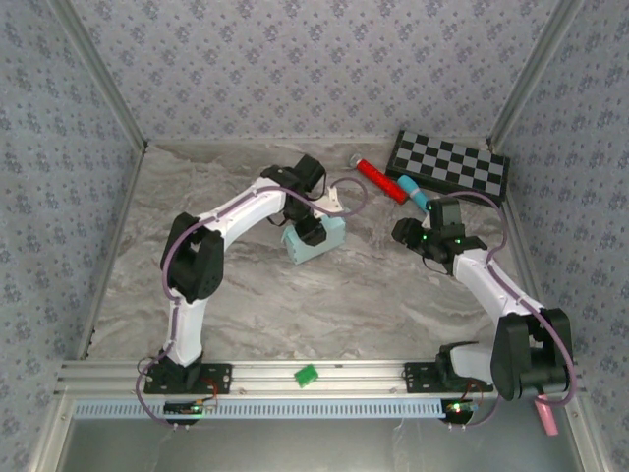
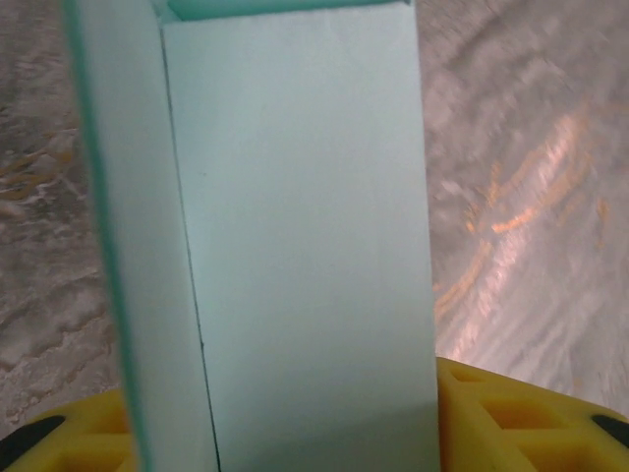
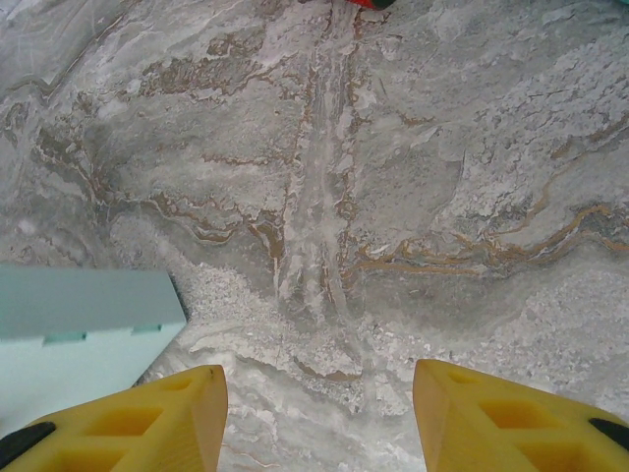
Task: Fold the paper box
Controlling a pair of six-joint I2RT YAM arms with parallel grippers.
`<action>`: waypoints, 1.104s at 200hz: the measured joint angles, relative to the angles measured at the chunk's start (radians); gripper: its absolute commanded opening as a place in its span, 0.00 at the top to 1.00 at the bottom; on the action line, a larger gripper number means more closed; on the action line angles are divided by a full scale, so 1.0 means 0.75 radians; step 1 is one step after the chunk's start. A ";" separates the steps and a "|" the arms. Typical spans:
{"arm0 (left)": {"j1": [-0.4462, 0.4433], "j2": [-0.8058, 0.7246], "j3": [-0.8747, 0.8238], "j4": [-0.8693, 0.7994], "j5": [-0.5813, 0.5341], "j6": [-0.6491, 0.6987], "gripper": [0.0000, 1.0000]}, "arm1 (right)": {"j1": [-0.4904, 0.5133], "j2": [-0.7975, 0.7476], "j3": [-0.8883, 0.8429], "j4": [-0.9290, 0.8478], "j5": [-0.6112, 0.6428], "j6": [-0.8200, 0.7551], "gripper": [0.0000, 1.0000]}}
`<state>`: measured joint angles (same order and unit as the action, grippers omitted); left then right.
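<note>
In the middle of the table (image 1: 295, 305): paper box (image 1: 321, 244), pale blue, already formed into a rectangular block, lying on the marble, skewed to the table edges.
Left arm: reaches from the near-left base out to the box, wrist over the box's far end.
Left gripper (image 1: 313, 232): clamped on the paper box. In the left wrist view the yellow fingers (image 2: 511, 418) press each side and the box wall takes up all the space between them.
Box detail, left wrist view: broad flat face towards the camera, narrower side panel at left, a fold line between them, darker teal edge at the top end.
Right gripper (image 3: 319, 393): about half open, nothing between the fingers, bare marble underneath.
Right gripper vs box: the box corner with two small slots sits lower left in the right wrist view, next to the left finger. Contact there, cannot tell. In the top view they look apart.
Red cylinder (image 1: 379, 180): far side of the table, lying diagonally.
Blue marker (image 1: 416, 196): at the red cylinder's right end, touching or just beside it.
Checkerboard (image 1: 452, 162): far right, flat, just behind the marker.
Green piece (image 1: 306, 375): on the metal rail between the arm bases.
Pink object (image 1: 545, 415): near right, beside the right arm's base.
</note>
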<state>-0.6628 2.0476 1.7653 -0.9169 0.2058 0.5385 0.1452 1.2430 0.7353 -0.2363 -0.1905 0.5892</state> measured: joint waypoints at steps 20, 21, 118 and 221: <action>0.000 0.000 0.007 -0.046 0.023 0.141 0.48 | 0.000 -0.009 -0.006 0.000 0.000 0.000 0.46; 0.000 0.000 0.007 -0.046 0.024 0.147 0.48 | 0.000 -0.009 -0.007 0.000 0.000 0.001 0.46; 0.000 -0.015 0.035 -0.124 0.066 0.629 0.41 | -0.002 -0.015 -0.028 0.001 0.000 0.000 0.45; -0.001 -0.015 0.130 -0.139 0.054 0.621 0.27 | -0.002 -0.014 -0.050 0.014 -0.011 -0.006 0.45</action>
<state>-0.6636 2.0361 1.8626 -1.0214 0.2466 1.0042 0.1436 1.2324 0.6979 -0.2256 -0.1989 0.5846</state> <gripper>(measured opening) 0.730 0.552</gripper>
